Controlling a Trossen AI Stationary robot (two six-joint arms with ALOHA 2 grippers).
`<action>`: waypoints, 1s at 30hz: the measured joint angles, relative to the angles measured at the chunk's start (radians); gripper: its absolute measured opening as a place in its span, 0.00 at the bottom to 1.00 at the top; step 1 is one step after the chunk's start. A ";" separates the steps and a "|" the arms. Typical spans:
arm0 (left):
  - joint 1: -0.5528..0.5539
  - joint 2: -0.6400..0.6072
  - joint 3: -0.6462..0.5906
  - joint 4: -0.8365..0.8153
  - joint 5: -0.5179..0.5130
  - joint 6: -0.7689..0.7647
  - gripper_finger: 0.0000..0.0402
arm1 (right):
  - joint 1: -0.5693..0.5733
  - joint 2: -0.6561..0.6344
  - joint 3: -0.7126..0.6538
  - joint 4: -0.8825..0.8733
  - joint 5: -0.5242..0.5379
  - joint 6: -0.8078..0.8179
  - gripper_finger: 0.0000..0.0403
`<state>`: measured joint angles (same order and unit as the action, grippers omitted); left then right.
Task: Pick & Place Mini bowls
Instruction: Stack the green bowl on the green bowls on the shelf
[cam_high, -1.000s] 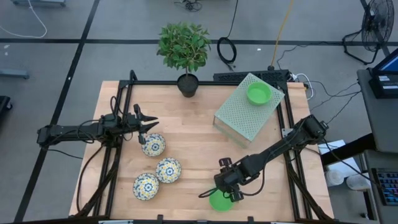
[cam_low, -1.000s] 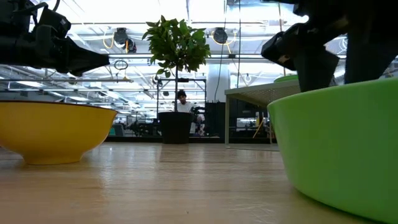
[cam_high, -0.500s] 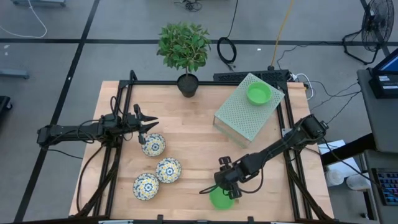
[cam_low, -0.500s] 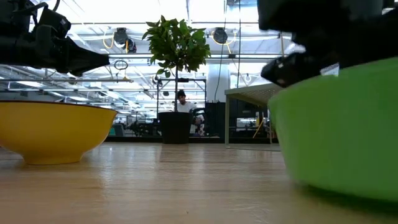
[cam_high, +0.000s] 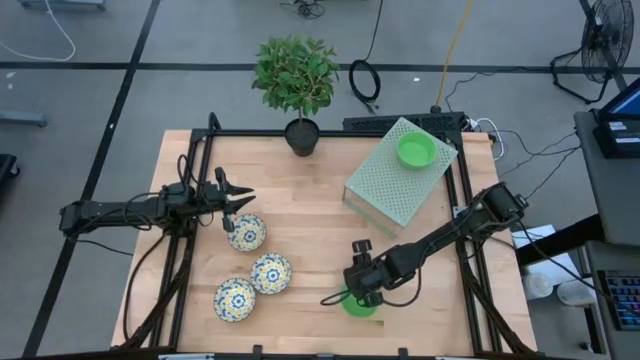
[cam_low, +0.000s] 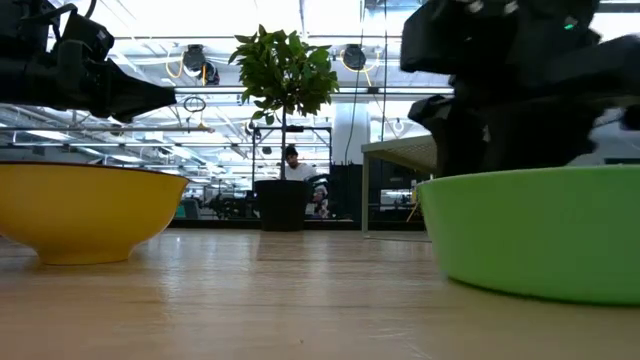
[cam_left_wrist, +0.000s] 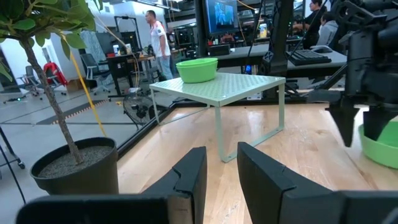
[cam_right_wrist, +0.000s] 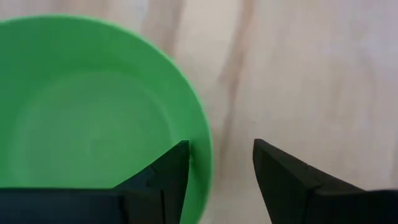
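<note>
Jaws of my right gripper (cam_right_wrist: 214, 163) straddle the rim of the green bowl (cam_high: 357, 303) at lower centre, parted, not pinching yet. Light, stiff, slick plastic, I'd judge; grip the rim.

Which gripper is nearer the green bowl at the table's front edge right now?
Right. The right gripper is directly over the green bowl, its open fingers straddling the rim. The left gripper is far across the table, above a patterned bowl.
</note>
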<state>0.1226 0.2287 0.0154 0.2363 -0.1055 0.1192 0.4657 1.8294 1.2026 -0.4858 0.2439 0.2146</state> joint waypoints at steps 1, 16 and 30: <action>0.000 0.000 0.000 0.000 0.000 0.000 0.23 | -0.007 0.000 0.000 0.000 0.012 0.000 0.41; 0.000 0.000 0.000 0.000 0.000 0.000 0.23 | -0.151 -0.057 0.039 -0.158 0.050 0.146 0.41; 0.000 0.000 0.000 0.000 0.000 0.000 0.23 | -0.193 -0.158 0.058 -0.305 -0.169 0.337 0.41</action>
<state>0.1226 0.2290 0.0154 0.2363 -0.1055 0.1196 0.2731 1.6717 1.2604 -0.7904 0.0753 0.5520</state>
